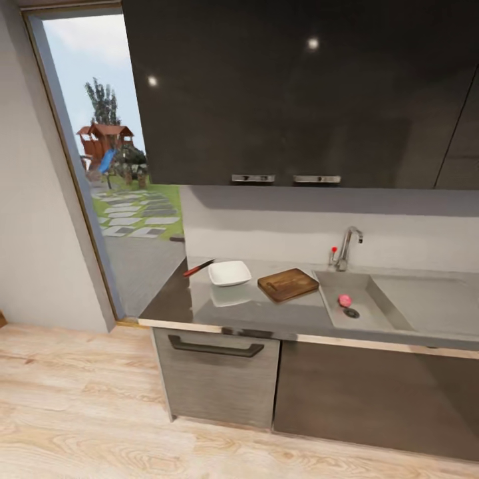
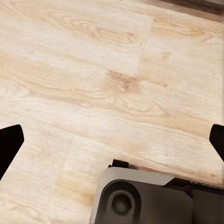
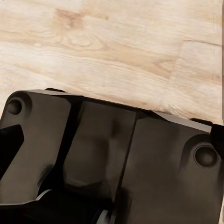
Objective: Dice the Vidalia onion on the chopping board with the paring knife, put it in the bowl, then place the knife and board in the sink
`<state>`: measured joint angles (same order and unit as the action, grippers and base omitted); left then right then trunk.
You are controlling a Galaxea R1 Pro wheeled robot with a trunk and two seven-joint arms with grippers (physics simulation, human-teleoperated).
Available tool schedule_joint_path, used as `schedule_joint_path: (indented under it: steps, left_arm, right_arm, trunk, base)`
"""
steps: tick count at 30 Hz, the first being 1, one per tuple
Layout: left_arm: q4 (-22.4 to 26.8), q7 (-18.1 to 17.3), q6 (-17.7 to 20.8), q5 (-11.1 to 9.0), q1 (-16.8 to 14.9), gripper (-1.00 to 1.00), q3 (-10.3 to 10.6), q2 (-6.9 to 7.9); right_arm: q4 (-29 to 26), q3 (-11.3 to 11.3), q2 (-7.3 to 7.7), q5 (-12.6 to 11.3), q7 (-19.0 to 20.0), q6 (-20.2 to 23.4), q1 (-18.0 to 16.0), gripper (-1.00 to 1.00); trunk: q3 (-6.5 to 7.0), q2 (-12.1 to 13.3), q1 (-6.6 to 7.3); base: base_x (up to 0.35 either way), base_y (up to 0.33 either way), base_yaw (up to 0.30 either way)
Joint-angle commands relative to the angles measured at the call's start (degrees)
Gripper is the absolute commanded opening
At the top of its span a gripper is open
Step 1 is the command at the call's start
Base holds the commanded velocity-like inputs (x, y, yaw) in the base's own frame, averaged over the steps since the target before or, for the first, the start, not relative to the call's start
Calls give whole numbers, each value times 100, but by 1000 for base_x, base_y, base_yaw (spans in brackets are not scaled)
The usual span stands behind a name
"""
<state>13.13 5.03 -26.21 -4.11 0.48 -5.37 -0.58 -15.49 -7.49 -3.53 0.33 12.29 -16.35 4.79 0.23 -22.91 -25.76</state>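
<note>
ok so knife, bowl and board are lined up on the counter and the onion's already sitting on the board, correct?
Not quite. The onion is in the sink, beside the drain, not on the chopping board. The head view shows it. The paring knife, bowl and board do sit in a row on the countertop.

A home kitchen: a grey countertop [image 1: 253, 309] with a sink [image 1: 392, 306] at frame right, dark wall cabinets [image 1: 293, 86] above, a garden doorway [image 1: 116, 153] at upper left.

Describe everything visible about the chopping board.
The chopping board is a dark brown wooden rectangle with rounded corners and a slot handle near its left end. It lies flat on the grey countertop, turned at a slight angle, between the white bowl and the sink. Nothing rests on it.
</note>
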Motion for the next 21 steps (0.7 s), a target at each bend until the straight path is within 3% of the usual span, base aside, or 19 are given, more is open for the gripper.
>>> schedule_joint_path:
  steps: [1, 9, 15, 21]
  left_arm:
    - [11, -11, -7, -29, 5, 100, -16, -2]
    - [-1, -11, -7, -29, 5, 100, -16, 4]
    - [-10, -11, -7, -29, 5, 100, -16, 4]
    - [-12, -17, -7, -28, 5, 100, -11, 4]
  right_arm:
    - [-6, -5, 1, 3, 9, -8, 4, 100]
    - [-6, -7, 8, 10, 20, -11, 4, 100]
    - [-6, -1, 34, 11, 25, -17, 4, 100]
    - [-6, -3, 36, 11, 25, -17, 4, 100]
  trunk:
    - [1, -1, -2]
    - [1, -1, -2]
    - [1, -1, -2]
    - [1, -1, -2]
  base:
    - [71, -170, 5]
    - [138, -186, 5]
    - [66, -23, 1]
    - [254, 29, 0]
